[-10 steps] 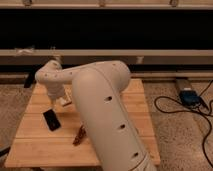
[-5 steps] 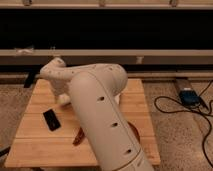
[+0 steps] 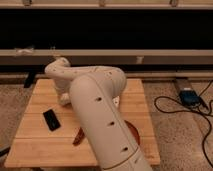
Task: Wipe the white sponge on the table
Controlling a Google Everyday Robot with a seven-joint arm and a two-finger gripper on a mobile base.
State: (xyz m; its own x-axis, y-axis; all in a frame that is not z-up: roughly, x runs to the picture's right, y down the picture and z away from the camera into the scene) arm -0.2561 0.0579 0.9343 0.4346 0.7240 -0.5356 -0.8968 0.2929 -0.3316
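Doubling back, the arm (image 3: 100, 117) hangs its gripper (image 3: 64, 99) over the table (image 3: 35, 127).

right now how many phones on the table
1: black phone, left side of the table, nearer the camera than the gripper down at the tabletop. The arm may hide more.

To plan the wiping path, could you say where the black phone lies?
In the camera view the black phone lies on the table, on its left half, beside the arm; the claw hangs just behind it.
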